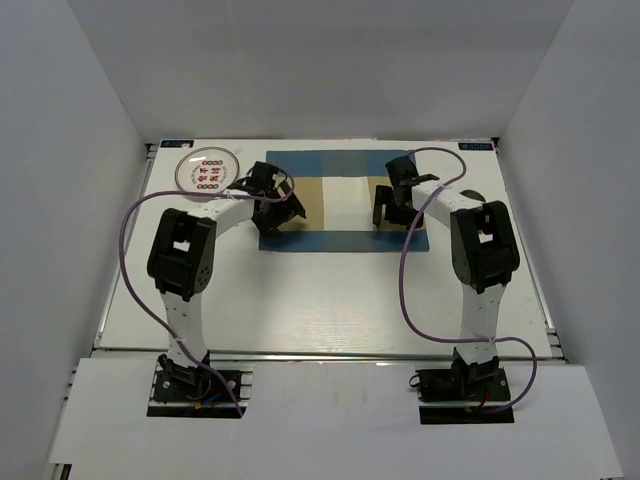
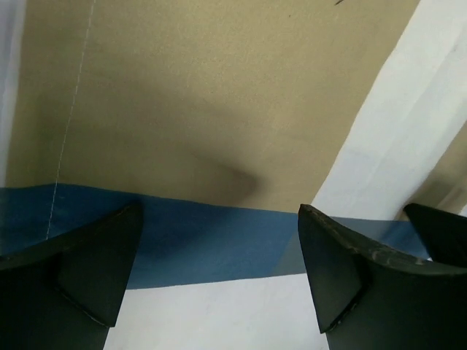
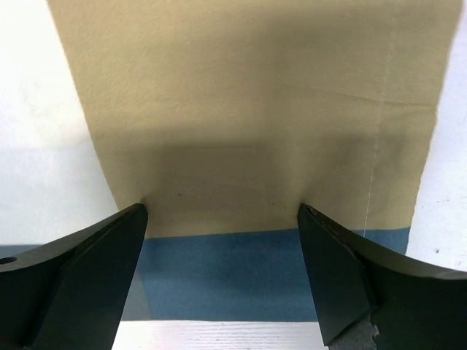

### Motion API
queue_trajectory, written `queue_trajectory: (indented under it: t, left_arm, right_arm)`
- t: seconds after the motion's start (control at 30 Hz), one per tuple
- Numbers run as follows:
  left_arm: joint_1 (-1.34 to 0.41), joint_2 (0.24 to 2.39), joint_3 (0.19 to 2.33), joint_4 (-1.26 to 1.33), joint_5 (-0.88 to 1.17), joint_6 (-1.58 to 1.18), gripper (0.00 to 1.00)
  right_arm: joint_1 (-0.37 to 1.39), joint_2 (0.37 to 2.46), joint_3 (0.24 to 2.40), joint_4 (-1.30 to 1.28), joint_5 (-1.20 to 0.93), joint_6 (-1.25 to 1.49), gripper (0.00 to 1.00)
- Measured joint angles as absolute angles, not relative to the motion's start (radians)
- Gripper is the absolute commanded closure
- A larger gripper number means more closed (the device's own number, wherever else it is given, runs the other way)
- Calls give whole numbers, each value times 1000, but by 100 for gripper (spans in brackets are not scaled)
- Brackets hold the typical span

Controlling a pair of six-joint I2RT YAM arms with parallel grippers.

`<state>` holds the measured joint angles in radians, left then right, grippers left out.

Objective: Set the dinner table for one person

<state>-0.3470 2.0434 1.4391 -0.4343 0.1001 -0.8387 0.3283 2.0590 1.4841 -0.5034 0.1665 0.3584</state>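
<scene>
Squaring the mat (image 1: 335, 200) looks like the step in hand; agree? (K.)

Agree, as a judgement only. Mat lies flat on the counter (image 1: 320, 300), far of centre. Counter itself is white, walled in, and spans the top view under both arms. Plate (image 1: 208, 170) sits at its far left corner, clear of the mat. (M.)

Claw states? (K.)

Left claw (image 2: 219, 219): released, fingers spread, nothing between them. It hangs over the mat's near blue border toward the left end. Right claw (image 3: 221, 215): likewise released and bare, over the same border toward the right end, tan panel beyond. Whether the tips touch the cloth, cannot tell. (M.)

Pose? (K.)

Both arms reach forward from the near rail (image 1: 320, 353), elbows raised, wrists pitched down so the fingers point at the cloth. Left forearm angles inward to the right, right forearm inward to the left. Roughly mirrored. (M.)

Doing it well? (K.)

Suggest working both ends together, low, and moving them evenly so the cloth neither skews nor wrinkles. Keep the near border parallel to the rail. Leave bare counter beside the mat for whatever flanks it. Left arm is nearest the plate and probably fetches it next. Lift clear of the mat edge first, or a corner may drag. (M.)
</scene>
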Motion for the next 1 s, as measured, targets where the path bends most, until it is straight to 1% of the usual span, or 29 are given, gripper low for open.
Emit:
queue_trajectory:
  t: [0.07, 0.3, 0.47, 1.0]
  left_arm:
    - [-351, 1990, 1368, -440, 80, -868, 2]
    - [-364, 1874, 1219, -444, -12, -903, 2]
    - [-359, 1852, 1198, -472, -33, -894, 2]
    - [-341, 1864, 1225, -514, -47, -868, 2]
  right_arm:
    - [337, 2041, 1451, -473, 175, 355, 11]
    - [382, 1909, 1246, -344, 174, 386, 11]
    - [407, 1834, 1139, -287, 177, 438, 11]
    - [409, 1815, 1109, -260, 201, 495, 11]
